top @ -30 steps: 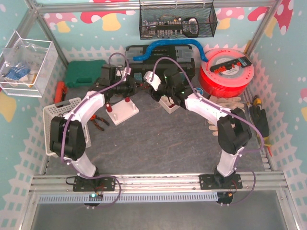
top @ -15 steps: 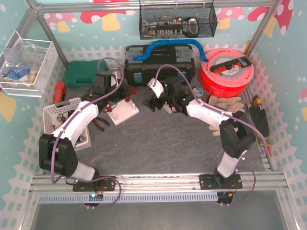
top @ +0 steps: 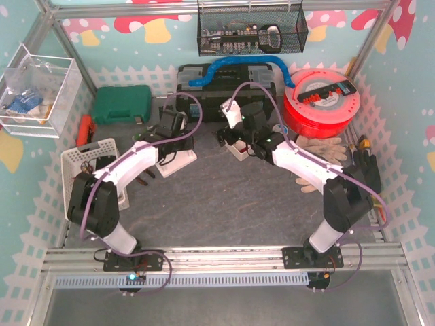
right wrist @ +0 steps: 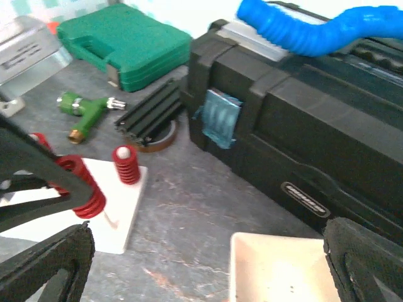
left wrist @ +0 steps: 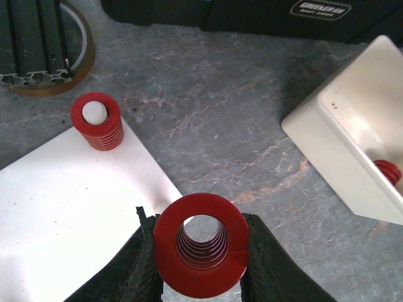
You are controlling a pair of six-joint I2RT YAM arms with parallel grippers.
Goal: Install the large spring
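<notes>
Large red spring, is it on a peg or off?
Off. The left fingers clamp the large red spring over the white plate's edge; its centre is hollow, no peg inside.

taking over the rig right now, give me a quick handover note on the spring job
Left pincer: shut on the large spring, which is held above the edge of the white plate.
Right pincer: open, holding nothing, above the cream bin.
Done: the large spring is picked up. A small spring already sits on its peg at the plate's far corner.
Left: lower the large spring onto its own peg, which I cannot make out in these views, then let go.
Also: another red spring lies in the bin.
</notes>
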